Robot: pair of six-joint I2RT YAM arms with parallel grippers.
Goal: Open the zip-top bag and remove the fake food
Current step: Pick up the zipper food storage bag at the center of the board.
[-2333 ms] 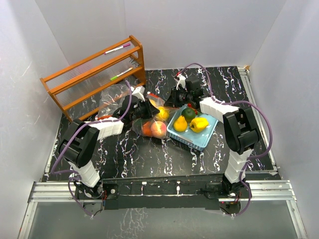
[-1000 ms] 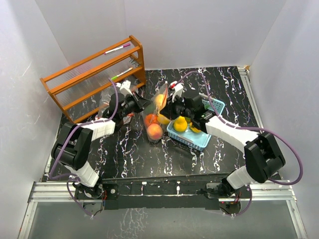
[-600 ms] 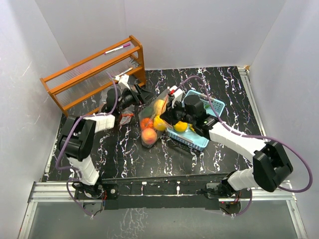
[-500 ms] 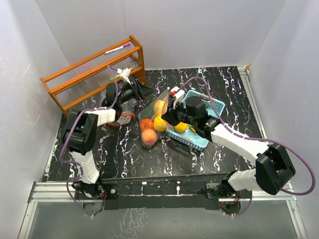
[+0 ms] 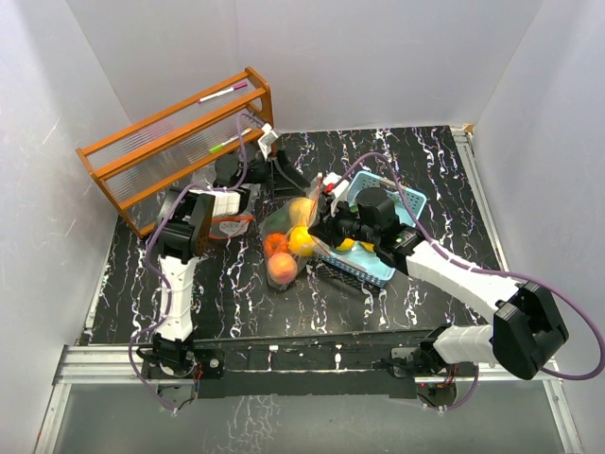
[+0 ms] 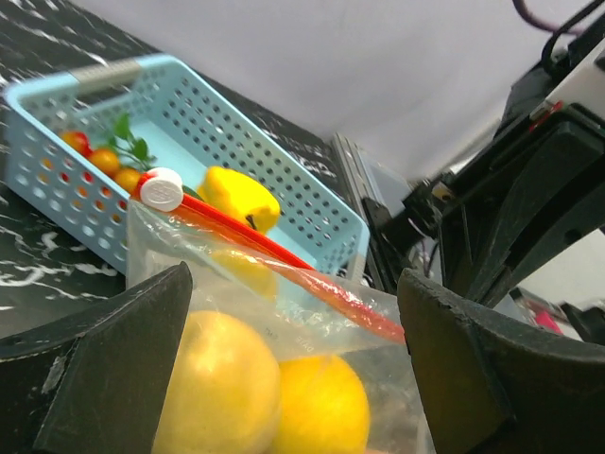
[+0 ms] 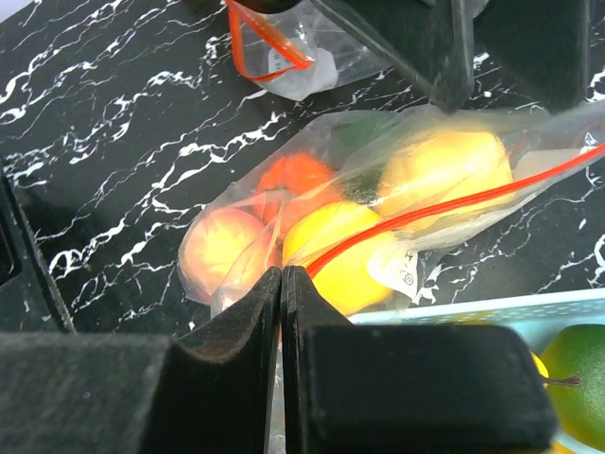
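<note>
Pinching the zip-top bag (image 5: 280,248), the right hand (image 7: 282,280) is shut; the left hand (image 6: 293,284) is wide apart. Some fake food (image 6: 241,197) sits in the basket (image 5: 383,271); more is inside the bag on the counter (image 5: 236,303).

One zip-top bag (image 5: 286,241) holds at least four fake fruits (image 7: 345,251); a second bag (image 7: 302,66) makes two. There is one blue basket (image 6: 236,151), one wooden rack (image 5: 170,142) and two marker pens (image 5: 222,92).
</note>
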